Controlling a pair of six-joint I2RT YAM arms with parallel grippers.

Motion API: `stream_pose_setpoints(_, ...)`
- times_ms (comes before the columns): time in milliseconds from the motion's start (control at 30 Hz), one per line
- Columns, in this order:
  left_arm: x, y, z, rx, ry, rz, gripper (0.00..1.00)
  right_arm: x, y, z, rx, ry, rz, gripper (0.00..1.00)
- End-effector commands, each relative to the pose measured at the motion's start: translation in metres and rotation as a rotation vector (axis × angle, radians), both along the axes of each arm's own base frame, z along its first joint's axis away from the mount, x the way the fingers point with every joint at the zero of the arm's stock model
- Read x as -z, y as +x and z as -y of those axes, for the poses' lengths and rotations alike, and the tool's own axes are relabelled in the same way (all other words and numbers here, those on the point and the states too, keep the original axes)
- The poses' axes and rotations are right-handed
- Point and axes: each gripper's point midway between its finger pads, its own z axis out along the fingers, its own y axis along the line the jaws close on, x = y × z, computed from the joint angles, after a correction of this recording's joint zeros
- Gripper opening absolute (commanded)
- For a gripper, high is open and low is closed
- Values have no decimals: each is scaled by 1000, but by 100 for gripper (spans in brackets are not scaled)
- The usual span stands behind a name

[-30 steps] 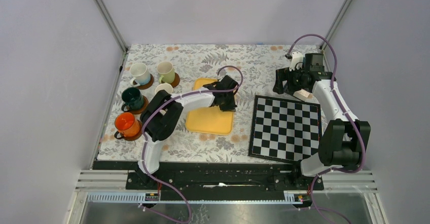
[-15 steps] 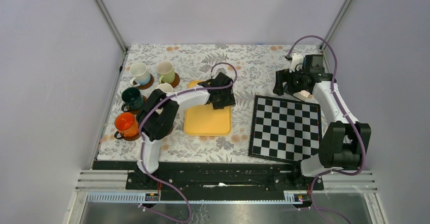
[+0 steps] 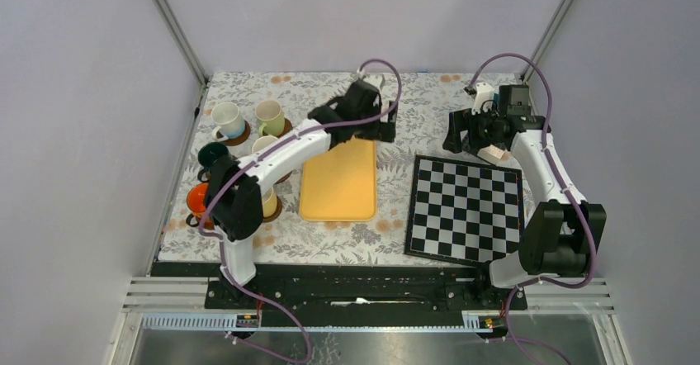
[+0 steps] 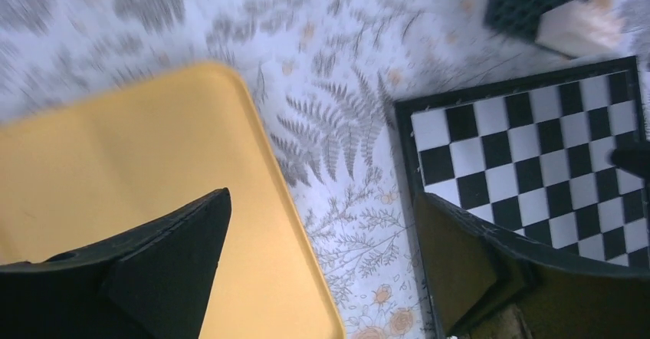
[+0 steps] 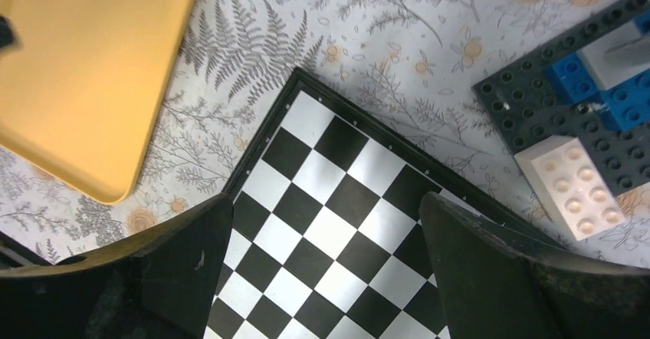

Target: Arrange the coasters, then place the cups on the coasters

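Note:
Several cups stand on brown coasters at the table's left: a white cup (image 3: 225, 120), a light green cup (image 3: 269, 116), a pale cup (image 3: 264, 144), a dark green cup (image 3: 212, 154), an orange cup (image 3: 196, 199) and a yellowish cup (image 3: 268, 202). My left arm crosses over the last three and partly hides them. One coaster (image 3: 240, 137) shows under the white cup. My left gripper (image 3: 378, 127) (image 4: 322, 224) hangs open and empty above the yellow tray's far right corner. My right gripper (image 3: 464, 140) (image 5: 322, 232) hovers open and empty over the chequered board's far corner.
The yellow tray (image 3: 338, 185) (image 4: 115, 162) lies mid-table, with the black-and-white chequered board (image 3: 466, 208) (image 5: 337, 201) to its right. Behind the board are a dark studded plate (image 5: 536, 101) with blue bricks and a pale brick (image 5: 579, 193). Enclosure walls close both sides.
My left gripper went from shut to open and swung up from the tray's middle to its far edge. The tray now lies straighter. The right arm has barely moved.

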Motion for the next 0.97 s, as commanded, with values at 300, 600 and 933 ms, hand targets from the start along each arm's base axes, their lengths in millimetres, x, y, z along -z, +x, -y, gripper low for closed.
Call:
stream_pose_setpoints(300, -169, 80, -191, 2, -64, 266, 99, -95, 25, -45, -72, 81, 190, 98)
stream_pose_setpoints(600, -119, 65, -353, -241, -1, 199, 99, -69, 34, -39, 1, 79, 161, 98)
stream_pose_setpoints(933, -97, 56, -380, -294, 68, 191, 99, -55, 39, -35, 25, 69, 142, 98)
